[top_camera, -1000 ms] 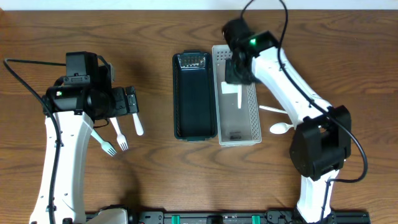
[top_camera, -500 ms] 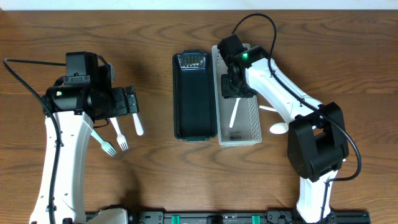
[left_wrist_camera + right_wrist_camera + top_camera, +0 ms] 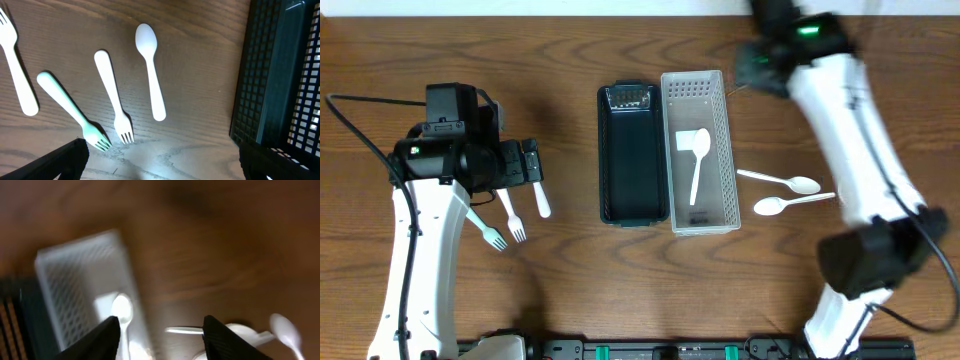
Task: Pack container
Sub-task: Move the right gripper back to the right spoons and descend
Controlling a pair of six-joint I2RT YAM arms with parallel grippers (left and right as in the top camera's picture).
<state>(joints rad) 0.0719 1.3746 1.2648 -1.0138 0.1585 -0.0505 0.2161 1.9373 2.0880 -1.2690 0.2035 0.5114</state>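
Note:
A white perforated container [image 3: 723, 150] stands beside a black container [image 3: 634, 160] at mid-table. One white spoon [image 3: 696, 160] lies inside the white container, also blurred in the right wrist view as the spoon [image 3: 122, 311]. Three more white spoons [image 3: 782, 181] [image 3: 790, 203] lie on the table to its right. My right gripper [image 3: 753, 68] hangs open and empty above the table just right of the back end of the white container [image 3: 80, 280], motion-blurred. My left gripper [image 3: 525, 164] is open over a white spoon [image 3: 150, 70], a white fork [image 3: 114, 95] and a mint fork [image 3: 72, 112].
Another white fork [image 3: 17, 70] lies at the far left of the left wrist view. The black container's wall [image 3: 280, 75] fills that view's right side. Bare wood table [image 3: 880, 100] surrounds both arms.
My right gripper opened, left the white spoon in the white container, and swung up and back to the right. The left arm has not moved.

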